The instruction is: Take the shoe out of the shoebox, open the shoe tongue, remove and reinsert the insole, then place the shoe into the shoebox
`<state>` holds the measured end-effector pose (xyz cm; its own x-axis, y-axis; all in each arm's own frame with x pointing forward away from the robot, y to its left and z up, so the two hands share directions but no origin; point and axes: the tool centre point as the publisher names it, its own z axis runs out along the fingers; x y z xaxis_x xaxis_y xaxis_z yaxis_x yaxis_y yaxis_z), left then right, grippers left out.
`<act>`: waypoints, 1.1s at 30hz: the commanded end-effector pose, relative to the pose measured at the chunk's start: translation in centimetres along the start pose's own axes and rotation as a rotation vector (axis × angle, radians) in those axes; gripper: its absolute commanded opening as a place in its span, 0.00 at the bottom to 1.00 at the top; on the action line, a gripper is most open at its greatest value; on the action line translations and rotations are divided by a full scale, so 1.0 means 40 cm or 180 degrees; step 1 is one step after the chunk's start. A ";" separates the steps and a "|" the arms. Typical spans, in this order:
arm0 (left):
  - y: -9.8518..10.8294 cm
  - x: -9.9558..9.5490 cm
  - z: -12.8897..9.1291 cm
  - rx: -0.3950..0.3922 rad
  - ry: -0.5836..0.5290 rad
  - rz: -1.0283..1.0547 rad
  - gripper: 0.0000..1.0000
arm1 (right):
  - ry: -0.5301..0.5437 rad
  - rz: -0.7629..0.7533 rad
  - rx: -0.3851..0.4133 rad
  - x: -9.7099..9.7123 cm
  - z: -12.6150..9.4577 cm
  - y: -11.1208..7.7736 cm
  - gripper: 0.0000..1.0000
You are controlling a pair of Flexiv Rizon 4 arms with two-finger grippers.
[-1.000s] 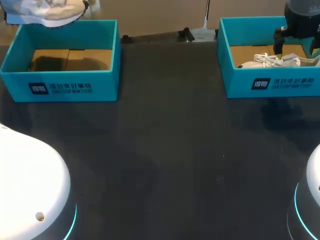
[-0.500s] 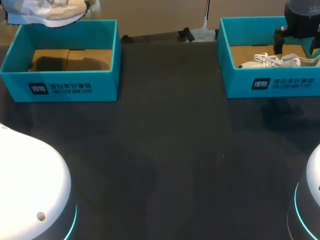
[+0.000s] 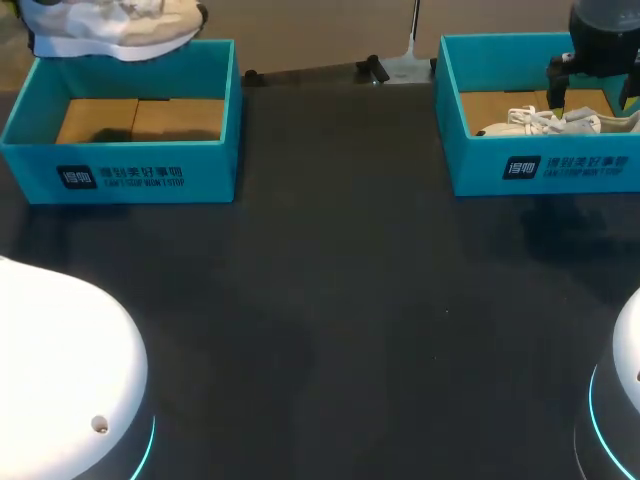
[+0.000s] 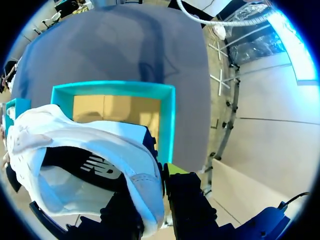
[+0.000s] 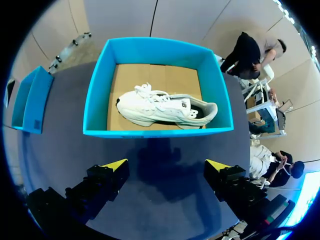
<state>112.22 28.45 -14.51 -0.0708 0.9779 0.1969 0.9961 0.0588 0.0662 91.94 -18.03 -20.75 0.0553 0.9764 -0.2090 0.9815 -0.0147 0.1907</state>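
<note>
progress, as i judge it: the lifted shoe [image 3: 110,25] is out of its box, hanging in the air at the upper left of the head view, over the back wall of the left shoebox [image 3: 120,170]. that makes the take-out step look done on this side. nothing here shows the tongue pulled open or an insole lying out anywhere, so those steps and the return to the box look left to do. whether an insole sits inside the shoe i cannot tell. the left tool [image 4: 152,200] is clamped on the shoe, whose white upper and pale lining run down between its dark fingers, with one yellow tip showing just beside the fabric. left shoebox: teal walls, bare brown cardboard floor, nothing in it. right shoebox [image 3: 560,170], at the upper right of the head view, holds the second shoe [image 5: 165,110], which sits upright along the cardboard floor, laces tied, apart from the walls. this one looks untouched. the right tool [image 5: 167,165] hangs above that box with its fingers spread wide, holding nothing and well clear of the shoe. the dark bench [image 3: 340,300] carries both boxes, set well apart near its far edge.
</note>
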 end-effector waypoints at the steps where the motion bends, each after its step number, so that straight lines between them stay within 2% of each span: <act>1: -0.073 -0.025 -0.017 -0.0151 0.0022 -0.0021 0.00 | 0.0000 0.0001 -0.0004 -0.001 0.000 -0.001 1.00; 17: -0.223 -0.141 -0.057 -0.0084 0.0077 0.0007 0.00 | 0.0000 0.0001 -0.0004 -0.001 0.000 -0.001 1.00; 26: -0.305 -0.224 -0.089 -0.0099 0.0069 0.0201 0.00 | 0.0000 0.0001 -0.0004 -0.001 0.000 -0.001 1.00; 33: -0.372 -0.294 -0.094 -0.0009 0.0121 0.0363 0.00 | 0.0000 0.0001 -0.0004 -0.001 0.000 -0.001 1.00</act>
<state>98.97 16.06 -14.24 0.0456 0.9733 0.2251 0.9985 -0.0509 0.0178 91.94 -18.03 -20.75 0.0552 0.9764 -0.2090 0.9815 -0.0147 0.1907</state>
